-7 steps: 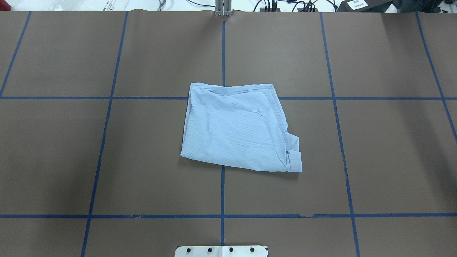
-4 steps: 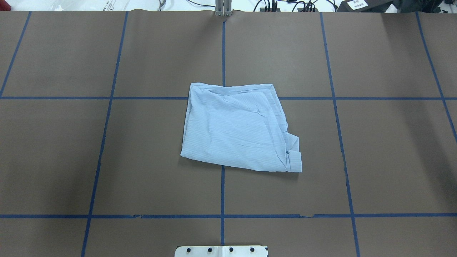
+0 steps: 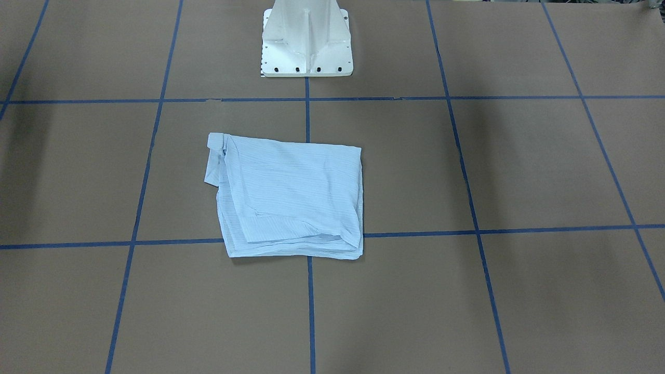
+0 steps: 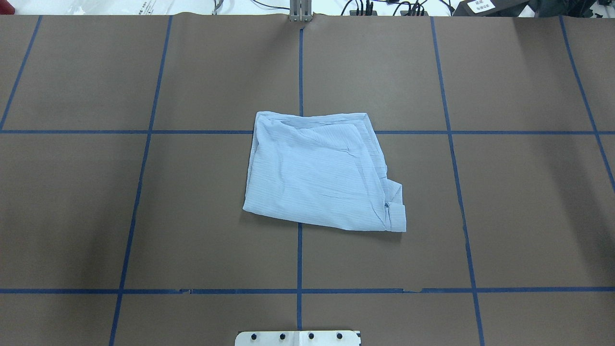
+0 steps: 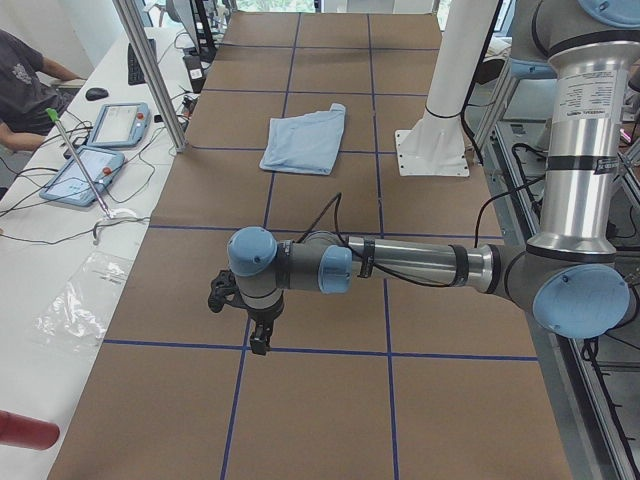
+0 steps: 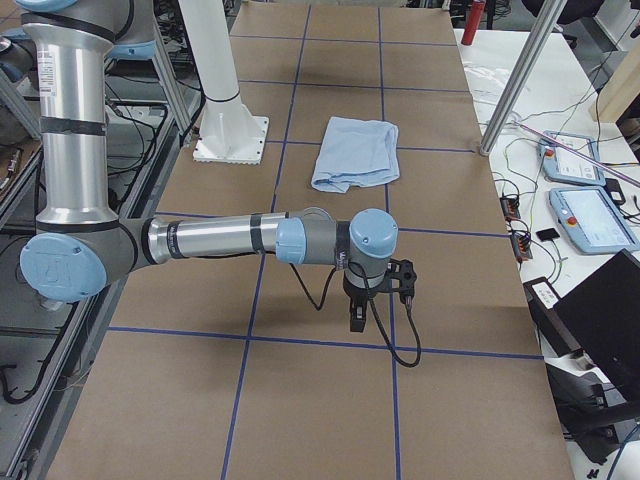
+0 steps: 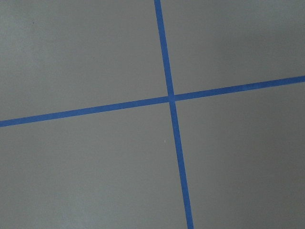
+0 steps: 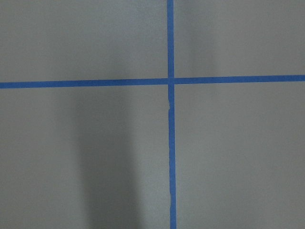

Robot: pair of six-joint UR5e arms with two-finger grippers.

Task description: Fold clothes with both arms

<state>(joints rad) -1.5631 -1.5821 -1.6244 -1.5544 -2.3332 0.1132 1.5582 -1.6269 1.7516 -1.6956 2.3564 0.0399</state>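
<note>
Pale-blue shirt: folded to rough rectangle w/ layered edges, flat on table, across centre tape line. Cuff corner pokes out at one edge. Sits between the two sets of fingers, well apart from both, touching neither. White base near shirt, also well away from fingers.

L gripper: at end of L arm, stretched out over table, fingers pointing down well above brown surface, right by a tape cross. Shown only in side cam, so can't tell if fingers wide or narrow. Shirt far beyond fingers, toward table middle.

R gripper: same pose on R arm, fingers down, well above table, second tape cross just beside. Side cam only here too, so can't tell finger gap. Shirt well beyond fingers, toward middle.

Wrist cams: brown table + blue tape.
</note>
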